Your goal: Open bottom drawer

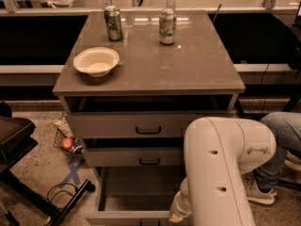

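Observation:
The bottom drawer (136,188) is the lowest of three light grey drawers in the cabinet (150,74). It stands pulled out towards me, and its plain grey tray interior shows. Its front panel (124,217) lies at the bottom edge of the view, with the handle almost cut off. My gripper (177,212) sits at the drawer's front right corner, low in the view. My bulky white arm (221,173) covers most of it and the drawer's right side.
The top drawer (148,125) and middle drawer (149,157) sit slightly out, each with a black handle. A white bowl (96,60) and two cans (113,22) (167,26) stand on the cabinet top. A person's leg (277,140) is at the right. A black stand (19,140) and a wire basket (67,142) are at the left.

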Robot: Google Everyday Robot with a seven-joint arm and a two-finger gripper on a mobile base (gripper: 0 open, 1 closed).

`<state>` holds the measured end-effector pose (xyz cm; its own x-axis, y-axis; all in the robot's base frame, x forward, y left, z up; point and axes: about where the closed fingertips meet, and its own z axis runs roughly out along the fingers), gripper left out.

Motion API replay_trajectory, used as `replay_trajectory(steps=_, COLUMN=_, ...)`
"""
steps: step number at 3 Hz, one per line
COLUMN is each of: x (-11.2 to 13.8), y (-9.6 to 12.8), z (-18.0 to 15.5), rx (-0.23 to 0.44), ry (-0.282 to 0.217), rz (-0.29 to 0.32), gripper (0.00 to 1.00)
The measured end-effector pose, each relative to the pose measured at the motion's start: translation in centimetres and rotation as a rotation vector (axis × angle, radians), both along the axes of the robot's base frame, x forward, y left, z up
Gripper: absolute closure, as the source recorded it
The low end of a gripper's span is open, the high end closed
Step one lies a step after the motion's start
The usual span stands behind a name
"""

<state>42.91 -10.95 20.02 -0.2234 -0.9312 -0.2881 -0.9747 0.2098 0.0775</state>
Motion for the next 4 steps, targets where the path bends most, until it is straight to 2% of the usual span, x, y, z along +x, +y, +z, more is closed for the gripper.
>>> replay_trajectory(steps=1, x=-0.14, y=0.07, z=-0.09, rx=0.001, ry=0.003, rz=0.001, gripper=0.67)
replay_trajectory(steps=4, x=-0.49, y=0.25, z=-0.33, rx=0.003, ry=0.009, rz=0.003, gripper=0.00)
